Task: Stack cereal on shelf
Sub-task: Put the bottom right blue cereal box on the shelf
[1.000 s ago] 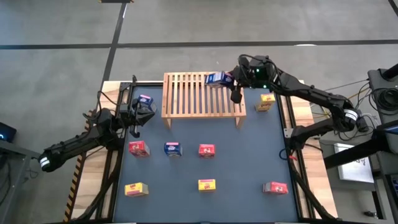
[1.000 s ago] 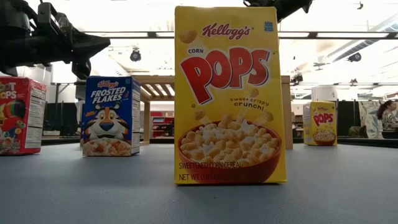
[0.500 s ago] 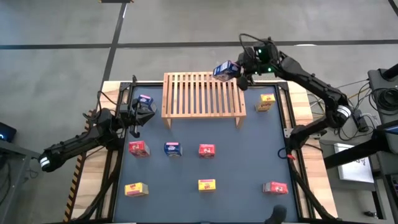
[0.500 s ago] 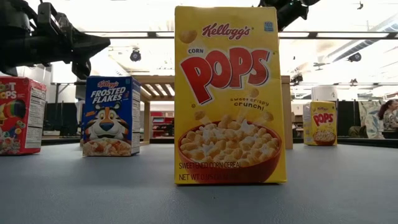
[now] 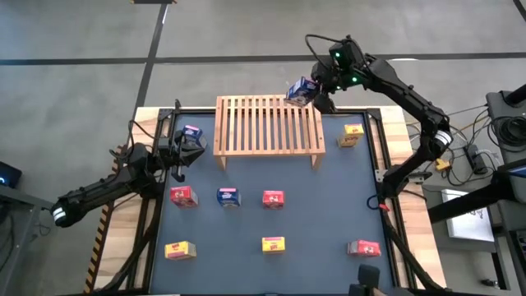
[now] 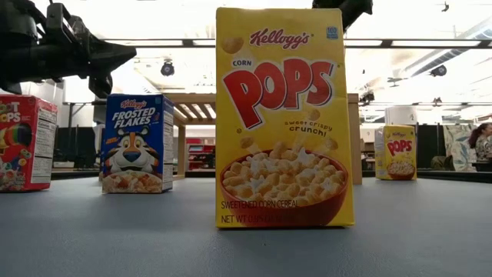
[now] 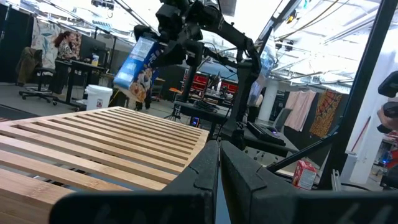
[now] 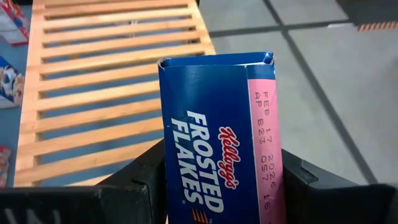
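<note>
1. Right arm's swung back since the earlier frame: the right gripper (image 5: 313, 89) w/ its blue box (image 5: 301, 90) was over the rack's far right slats, now it's beyond the far right corner of the rack (image 5: 269, 125).
2. Fingers (image 8: 146, 167) on that right gripper are pinching the blue box (image 8: 219, 140) on both sides; box is in the air and tilted, not touching the slats (image 8: 99, 93).
3. Left wrist view confirms: blue box (image 7: 137, 60) hangs above the rack's far edge (image 7: 118, 134).
4. Left gripper (image 5: 182, 148) sits near the rack's front left leg, fingers pressed together, holding nothing.
5. One more blue box (image 5: 191, 131) stands just beside it, left of the rack.
6. Yellow box (image 5: 352, 135) stands right of the rack.
7. On the dark worktop (image 5: 320, 214), middle row: red (image 5: 182, 196), blue (image 5: 228, 196), red (image 5: 273, 198).
8. Front row: yellow (image 5: 180, 249), yellow (image 5: 273, 243), red (image 5: 363, 247).
9. Low view: front yellow box (image 6: 283, 117) fills centre, blue box (image 6: 137, 143) to its left.
</note>
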